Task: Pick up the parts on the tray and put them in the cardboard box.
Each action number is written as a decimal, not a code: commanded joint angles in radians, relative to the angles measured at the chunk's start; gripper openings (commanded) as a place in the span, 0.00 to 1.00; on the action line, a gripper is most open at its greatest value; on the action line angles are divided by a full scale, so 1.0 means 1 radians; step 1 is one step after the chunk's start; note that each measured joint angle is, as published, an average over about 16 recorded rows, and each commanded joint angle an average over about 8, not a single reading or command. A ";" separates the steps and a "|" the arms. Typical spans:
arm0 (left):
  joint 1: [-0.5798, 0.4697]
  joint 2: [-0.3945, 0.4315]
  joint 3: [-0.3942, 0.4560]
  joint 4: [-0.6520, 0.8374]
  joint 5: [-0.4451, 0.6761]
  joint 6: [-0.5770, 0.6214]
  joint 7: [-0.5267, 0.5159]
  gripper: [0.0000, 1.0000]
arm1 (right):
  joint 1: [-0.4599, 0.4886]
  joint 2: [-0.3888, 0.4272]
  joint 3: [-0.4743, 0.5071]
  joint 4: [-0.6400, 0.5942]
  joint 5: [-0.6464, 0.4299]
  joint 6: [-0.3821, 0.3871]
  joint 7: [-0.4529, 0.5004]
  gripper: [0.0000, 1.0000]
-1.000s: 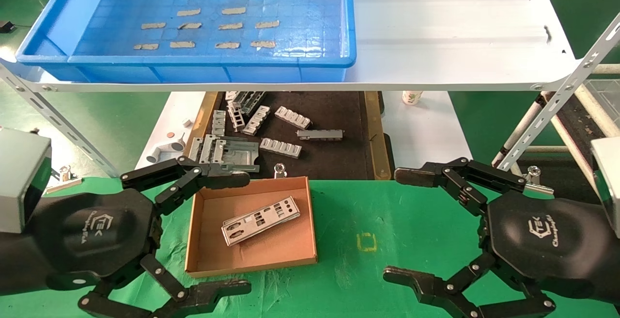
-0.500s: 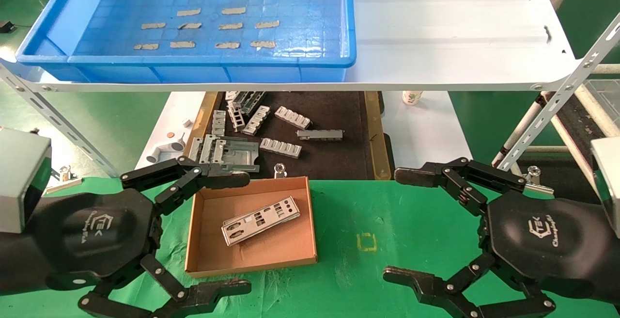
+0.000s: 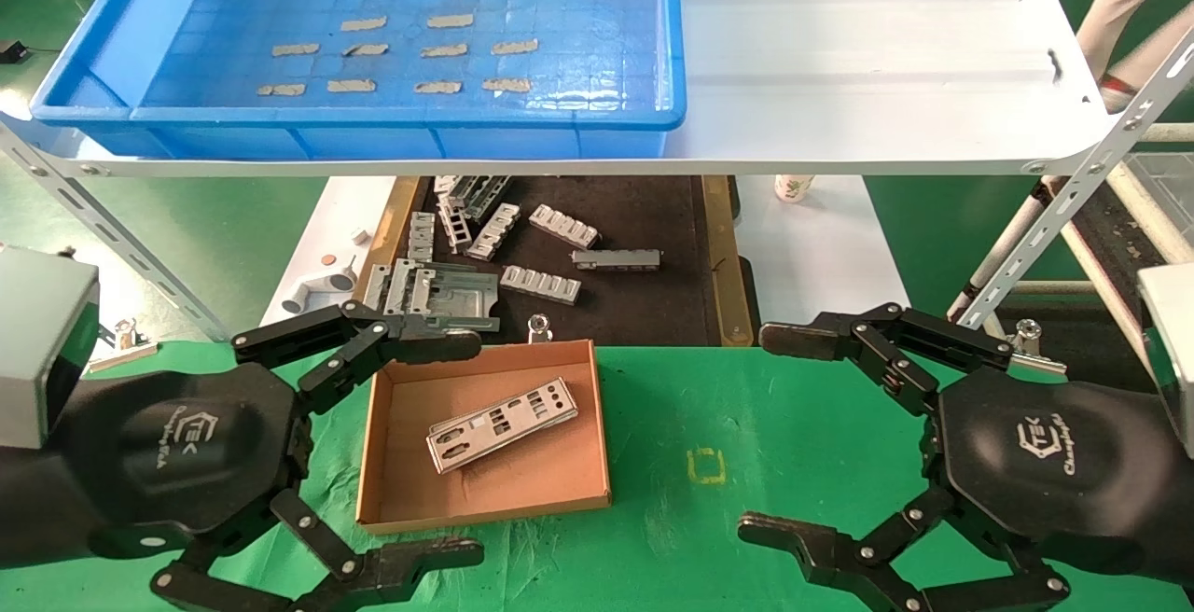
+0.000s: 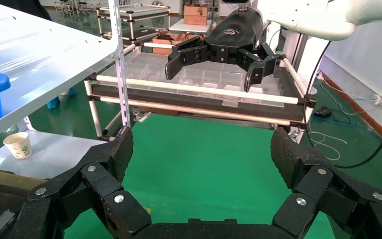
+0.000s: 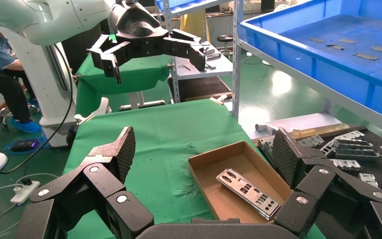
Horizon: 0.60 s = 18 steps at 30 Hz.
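Looking down from the head, we find our left tool [image 3: 471, 449] and right tool [image 3: 770, 435] both spread wide, holding nothing, over the green counter [image 3: 793, 425]. One punched silver plate [image 3: 502, 424] lies flat in the cardboard box [image 3: 392, 463] between them, nearer the left. The blue tray [image 3: 392, 132] sits on the white shelf [image 3: 867, 62], only tape strips [image 3: 352, 86] inside. Left wrist: fingers [image 4: 119, 152] apart. Right wrist: plate [image 5: 248, 193] in the box [image 5: 214, 159], fingers [image 5: 122, 152] apart.
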 commanded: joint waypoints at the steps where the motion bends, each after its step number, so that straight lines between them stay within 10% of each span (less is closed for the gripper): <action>1: 0.000 0.000 0.000 0.000 0.000 0.000 0.000 1.00 | 0.000 0.000 0.000 0.000 0.000 0.000 0.000 1.00; 18: 0.000 0.000 0.000 0.000 0.000 0.000 0.000 1.00 | 0.000 0.000 0.000 0.000 0.000 0.000 0.000 1.00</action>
